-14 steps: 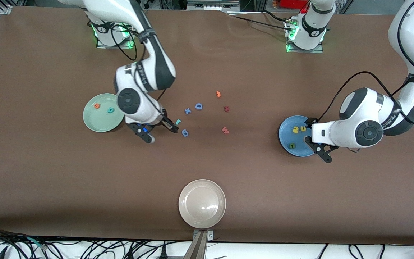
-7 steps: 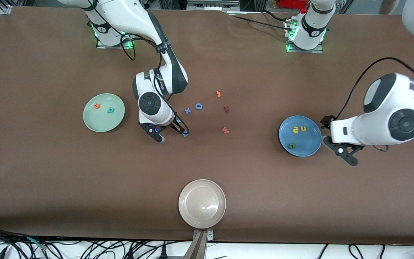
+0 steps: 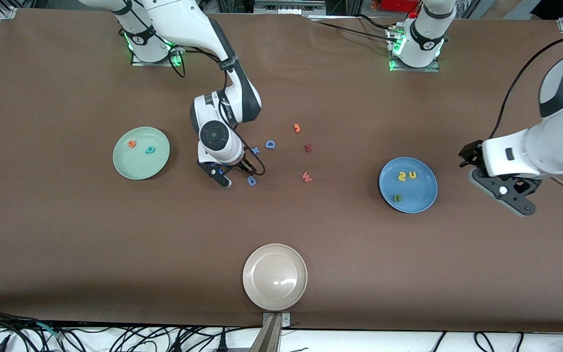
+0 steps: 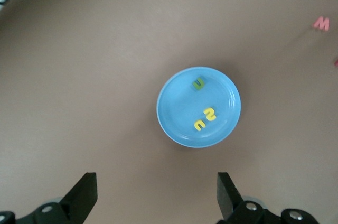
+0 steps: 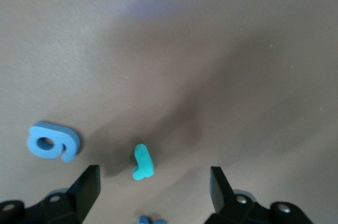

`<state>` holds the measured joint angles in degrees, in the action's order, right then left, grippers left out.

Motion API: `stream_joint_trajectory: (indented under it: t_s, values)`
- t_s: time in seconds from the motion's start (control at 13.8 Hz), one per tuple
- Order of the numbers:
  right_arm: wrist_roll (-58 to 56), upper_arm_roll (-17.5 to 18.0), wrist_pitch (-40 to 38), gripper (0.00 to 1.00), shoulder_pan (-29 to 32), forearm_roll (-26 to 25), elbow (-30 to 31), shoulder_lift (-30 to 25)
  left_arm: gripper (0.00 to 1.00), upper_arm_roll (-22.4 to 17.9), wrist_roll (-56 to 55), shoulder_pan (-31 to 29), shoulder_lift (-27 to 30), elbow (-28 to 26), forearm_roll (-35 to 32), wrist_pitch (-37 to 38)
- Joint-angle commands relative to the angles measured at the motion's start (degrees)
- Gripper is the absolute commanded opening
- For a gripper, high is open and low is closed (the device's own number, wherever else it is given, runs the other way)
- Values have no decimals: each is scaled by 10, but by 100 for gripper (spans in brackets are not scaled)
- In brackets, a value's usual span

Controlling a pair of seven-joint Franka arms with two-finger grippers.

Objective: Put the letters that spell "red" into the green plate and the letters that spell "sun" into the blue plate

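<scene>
Two letters, the orange "e" (image 3: 132,143) and teal "d" (image 3: 150,150), lie in the green plate (image 3: 130,168). In the last second my right gripper (image 5: 150,192) has slid away from that plate and now hangs low, jaws wide, over the small teal "r" (image 5: 142,162) beside the blue "g" (image 3: 251,181). My left gripper (image 3: 499,185), spread empty, has drawn back off the blue plate (image 3: 421,198), where "s" (image 3: 401,176), "u" (image 3: 412,174) and "n" (image 3: 397,198) rest. Only "r" seems left.

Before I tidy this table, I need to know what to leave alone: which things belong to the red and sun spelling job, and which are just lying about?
Job:
green plate
orange e
teal d
teal r
blue plate
yellow s
yellow u
green n

Lying about:
beige plate
blue D
blue g
pinkish w
</scene>
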<state>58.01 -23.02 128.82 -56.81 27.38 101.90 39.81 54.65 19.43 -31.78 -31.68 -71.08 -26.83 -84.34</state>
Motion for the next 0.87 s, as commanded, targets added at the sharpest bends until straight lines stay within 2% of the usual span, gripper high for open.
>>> stream_joint_trajectory:
  t_s: [0.0, 0.22, 0.29, 0.36, 0.58, 0.65, 0.8]
  values:
    - [-3, -4, 13, 92, -11, 12, 15, 4, 100, -2, -4, 5, -2, 44, 7, 16]
    - [-4, -4, 16, 88, -11, 12, 19, 4, 100, -4, -32, 4, 0, 50, 8, 27]
    - [-4, -4, 15, 81, -11, 12, 19, 4, 100, -2, -60, 5, 0, 51, 8, 37]
    - [-4, -4, 15, 70, -11, 13, 20, 4, 100, -2, -90, 5, 0, 52, 9, 48]
    - [-4, -5, 15, 54, -11, 12, 20, 4, 100, -2, -119, 6, 11, 51, 13, 51]
    - [-5, -7, 14, 53, -11, 12, 20, 4, 100, -2, -119, 4, 11, 51, 14, 51]
    - [-5, -9, 15, 37, -11, 12, 20, 3, 100, -8, -120, -6, 10, 51, 47, 51]
